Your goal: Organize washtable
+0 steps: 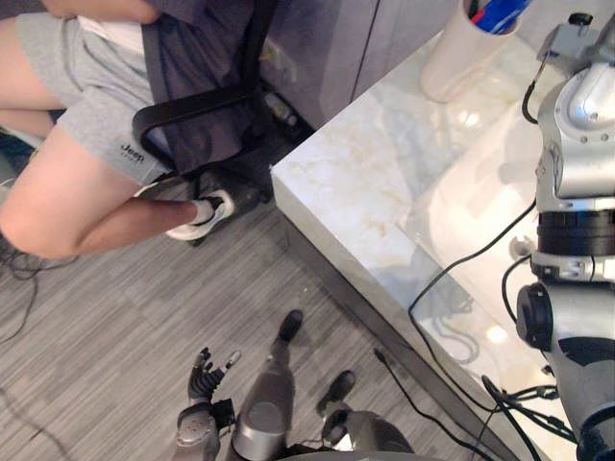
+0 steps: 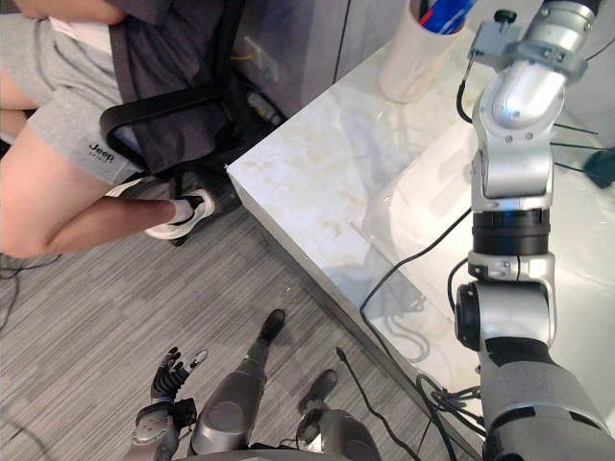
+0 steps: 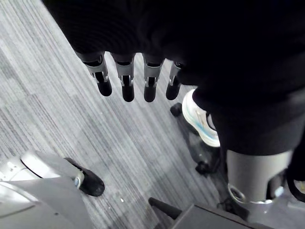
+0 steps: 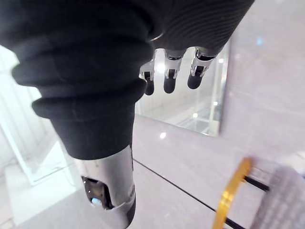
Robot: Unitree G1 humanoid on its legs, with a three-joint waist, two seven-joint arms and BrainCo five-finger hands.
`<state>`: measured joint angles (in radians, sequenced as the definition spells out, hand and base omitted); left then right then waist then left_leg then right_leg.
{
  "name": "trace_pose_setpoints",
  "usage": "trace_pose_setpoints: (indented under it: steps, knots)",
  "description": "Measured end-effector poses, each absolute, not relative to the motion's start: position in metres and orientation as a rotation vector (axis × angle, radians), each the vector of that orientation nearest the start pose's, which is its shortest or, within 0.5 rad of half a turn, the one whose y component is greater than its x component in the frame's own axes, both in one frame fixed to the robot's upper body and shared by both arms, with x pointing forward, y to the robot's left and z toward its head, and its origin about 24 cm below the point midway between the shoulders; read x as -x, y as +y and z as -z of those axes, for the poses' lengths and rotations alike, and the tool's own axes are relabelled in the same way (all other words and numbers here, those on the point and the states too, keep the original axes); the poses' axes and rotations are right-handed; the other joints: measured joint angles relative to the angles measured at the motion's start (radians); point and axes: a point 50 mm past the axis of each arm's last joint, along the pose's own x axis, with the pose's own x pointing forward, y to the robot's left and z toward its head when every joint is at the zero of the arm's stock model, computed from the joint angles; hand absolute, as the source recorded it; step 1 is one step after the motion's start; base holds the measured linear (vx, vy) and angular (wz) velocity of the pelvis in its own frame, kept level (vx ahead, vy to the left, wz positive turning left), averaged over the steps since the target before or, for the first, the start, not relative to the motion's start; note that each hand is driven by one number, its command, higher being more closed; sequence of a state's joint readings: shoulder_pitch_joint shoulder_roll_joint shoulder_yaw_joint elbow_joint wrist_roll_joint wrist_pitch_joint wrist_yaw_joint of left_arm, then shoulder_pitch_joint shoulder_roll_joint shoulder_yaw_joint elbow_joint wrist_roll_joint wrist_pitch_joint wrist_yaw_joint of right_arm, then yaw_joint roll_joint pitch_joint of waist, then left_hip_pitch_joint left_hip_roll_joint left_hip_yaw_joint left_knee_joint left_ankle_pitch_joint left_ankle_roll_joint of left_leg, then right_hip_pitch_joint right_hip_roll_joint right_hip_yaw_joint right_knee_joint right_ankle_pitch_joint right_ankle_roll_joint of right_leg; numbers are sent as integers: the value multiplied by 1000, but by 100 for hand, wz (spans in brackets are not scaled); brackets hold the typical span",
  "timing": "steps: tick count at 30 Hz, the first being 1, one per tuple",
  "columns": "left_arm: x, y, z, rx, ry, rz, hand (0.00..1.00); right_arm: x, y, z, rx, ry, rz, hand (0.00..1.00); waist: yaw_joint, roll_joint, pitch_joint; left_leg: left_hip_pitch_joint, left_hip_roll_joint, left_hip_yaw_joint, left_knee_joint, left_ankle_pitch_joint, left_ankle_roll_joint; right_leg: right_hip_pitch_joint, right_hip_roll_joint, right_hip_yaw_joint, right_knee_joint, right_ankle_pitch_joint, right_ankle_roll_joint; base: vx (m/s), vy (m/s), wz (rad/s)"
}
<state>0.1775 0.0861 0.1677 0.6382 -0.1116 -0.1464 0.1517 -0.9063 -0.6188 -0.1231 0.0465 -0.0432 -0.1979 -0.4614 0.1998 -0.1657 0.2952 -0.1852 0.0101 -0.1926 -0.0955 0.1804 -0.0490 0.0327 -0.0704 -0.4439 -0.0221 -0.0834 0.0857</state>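
Observation:
The marble washtable runs from the middle to the right, with a white basin sunk into it. A white cup holding blue and red items stands at its far edge. My right arm rises over the basin; its hand shows in the right wrist view with relaxed, straight fingers and nothing in them, facing a pale wall and a mirror. My left hand hangs low beside the table over the grey floor, its fingers straight and empty.
A person sits on a black chair at the upper left, one leg and a white shoe close to the table's corner. A gold-rimmed object shows near my right hand. A dark teal thing lies at the table's right edge.

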Motion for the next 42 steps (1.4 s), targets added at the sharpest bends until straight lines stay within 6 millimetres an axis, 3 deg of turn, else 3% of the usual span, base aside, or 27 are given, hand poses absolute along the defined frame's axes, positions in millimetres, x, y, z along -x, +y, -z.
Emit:
trace_pose_setpoints:
  steps: [5, 7, 8, 9, 11, 13, 14, 16, 17, 20, 22, 23, 24, 26, 30, 34, 39, 42]
  knots:
    - [-126, 228, 117, 3, 715, -434, 0, -245, -274, -334, 432, -1217, 646, 0, -60, -16, -110, 36, 7, 51, 0, -16, 7, 7, -5, 42, 0, 1, -1, -34, 26, -30]
    - [-112, 233, 121, 14, 748, -463, 0, -216, -313, -315, 474, -1167, 815, 0, -105, -14, -158, 62, 8, 75, -1, -24, 9, 20, -8, 64, 0, 0, 0, -8, 14, -31]
    - [-109, 233, 122, 18, 758, -471, 0, -207, -324, -310, 486, -1151, 865, 0, -115, -11, -171, 63, 9, 79, -1, -26, 10, 20, -9, 67, 0, 0, 1, 2, 10, -31]
    - [-100, 233, 125, 28, 784, -487, 0, -182, -349, -300, 521, -1111, 997, 0, -142, -4, -192, 77, 10, 91, -1, -28, 11, 26, -11, 79, 0, 1, 1, 18, 7, -30]
    - [-91, 233, 130, 44, 819, -516, 0, -158, -370, -289, 554, -1062, 1115, 0, -167, 5, -207, 97, 11, 113, -2, -35, 12, 38, -13, 99, -1, 1, 3, 17, 5, -32]
    - [-77, 237, 134, 62, 859, -562, 0, -119, -395, -261, 580, -948, 1295, 0, -211, 19, -243, 110, 15, 133, -2, -42, 8, 38, -13, 121, -2, -2, 8, 24, -7, -33]
    - [-74, 236, 135, 71, 867, -574, 0, -112, -399, -251, 572, -912, 1329, 0, -219, 22, -248, 115, 18, 140, -3, -45, 6, 40, -14, 121, -2, -3, 8, 24, -14, -42]
    - [-65, 239, 137, 110, 883, -639, 0, -85, -405, -196, 514, -702, 1437, 0, -245, 25, -273, 128, 25, 169, -2, -51, 1, 42, -14, 114, -6, 3, 7, 9, -16, -43]
    - [-63, 239, 138, 121, 882, -657, 0, -78, -404, -179, 498, -633, 1459, 0, -245, 27, -277, 132, 28, 176, -2, -53, -1, 43, -15, 111, -7, 3, 4, 7, -22, -38]
    - [-60, 221, 143, 186, 910, -664, 0, -46, -381, -94, 388, -243, 1517, 0, -243, 57, -296, 162, 43, 211, -2, -68, -1, 59, -21, 88, 3, 5, 4, -7, -26, -26]
    - [-60, 214, 145, 207, 921, -661, 0, -39, -368, -64, 291, -110, 1529, 0, -242, 67, -300, 179, 46, 221, -2, -75, 1, 70, -24, 87, 6, 5, 4, -6, -10, -15]
    - [-59, 210, 146, 214, 933, -651, 0, -35, -355, -31, 173, 21, 1527, 0, -242, 82, -304, 194, 47, 229, -2, -84, 5, 76, -30, 86, 23, -3, 5, -4, -3, -13]
    - [-59, 210, 146, 214, 934, -649, 0, -35, -353, -24, 149, 47, 1525, 0, -242, 84, -305, 197, 47, 231, -2, -86, 5, 77, -32, 87, 26, -4, 6, -16, 2, -13]
    - [-62, 206, 147, 211, 936, -625, 0, -38, -330, 29, -29, 291, 1427, 0, -239, 99, -302, 219, 48, 260, -3, -95, 9, 78, -43, 90, 60, -18, 9, -24, 12, -15]
    - [-66, 199, 147, 195, 940, -571, 0, -48, -283, 88, -189, 568, 1164, 0, -233, 113, -291, 243, 43, 306, -7, -107, 14, 84, -62, 88, 91, -34, 8, -13, 35, -7]
    - [-73, 196, 146, 177, 930, -502, 0, -47, -236, 126, -249, 796, 840, 0, -208, 113, -289, 247, 34, 334, -8, -112, 21, 86, -78, 83, 106, -47, 13, 35, 24, 6]
    - [-84, 194, 147, 117, 929, -383, 0, -26, -203, 152, -232, 1014, 599, 0, -199, 108, -263, 264, 3, 294, -8, -117, 23, 124, -105, 51, 107, -59, 33, 89, 25, 22]
    - [-88, 195, 148, 60, 941, -329, 0, -26, -201, 156, -199, 1053, 528, 0, -197, 105, -245, 272, -10, 271, -7, -113, 30, 142, -110, 40, 100, -52, 49, 79, -3, 13]
